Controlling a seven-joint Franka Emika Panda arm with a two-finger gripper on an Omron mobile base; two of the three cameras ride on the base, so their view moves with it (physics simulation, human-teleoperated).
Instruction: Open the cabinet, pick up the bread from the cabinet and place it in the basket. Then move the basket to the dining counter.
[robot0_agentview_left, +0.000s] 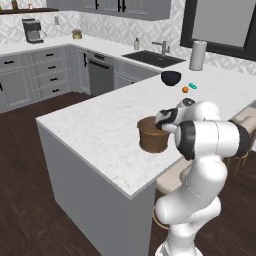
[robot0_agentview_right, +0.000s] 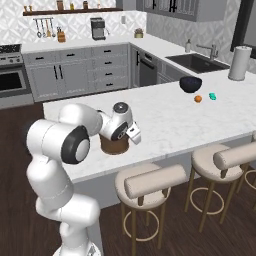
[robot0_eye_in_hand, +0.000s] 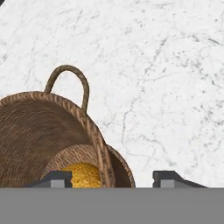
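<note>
Right at the bottom of my hand view, the two dark finger tips of the gripper (robot0_eye_in_hand: 112, 178) stand well apart, one on each side of the basket (robot0_eye_in_hand: 48, 140) rim, so I read the jaws as spread around that rim; whether the pads actually touch the weave I cannot tell. Inside the basket, low against its floor, I see the bread (robot0_eye_in_hand: 83, 174), a golden yellow lump partly hidden by the near finger tip. A looped handle rises from the far rim of the basket, and white marbled stone spreads beyond it.

From my left base view, the basket (robot0_agentview_left: 151, 136) sits upright on the dining counter (robot0_agentview_left: 95, 125), near the edge closest to the robot, with the gripper (robot0_agentview_left: 163, 121) over its right rim and the white forearm bent in from the right. From my right base view, the basket (robot0_agentview_right: 114, 144) is mostly covered by the wrist, and the gripper (robot0_agentview_right: 131, 135) hangs over its right rim, back from the counter edge and the cushioned bar stool (robot0_agentview_right: 148, 184).

Farther along the dining counter (robot0_agentview_right: 165, 120) I see a dark bowl (robot0_agentview_right: 190, 83), a small orange ball (robot0_agentview_right: 198, 98) and a teal object (robot0_agentview_right: 212, 95), all well apart from the basket. A paper towel roll (robot0_agentview_right: 239, 62) stands beyond them near the sink (robot0_agentview_right: 197, 62). The cabinet (robot0_agentview_left: 120, 7) hangs on the far wall; its doors look closed from here.
</note>
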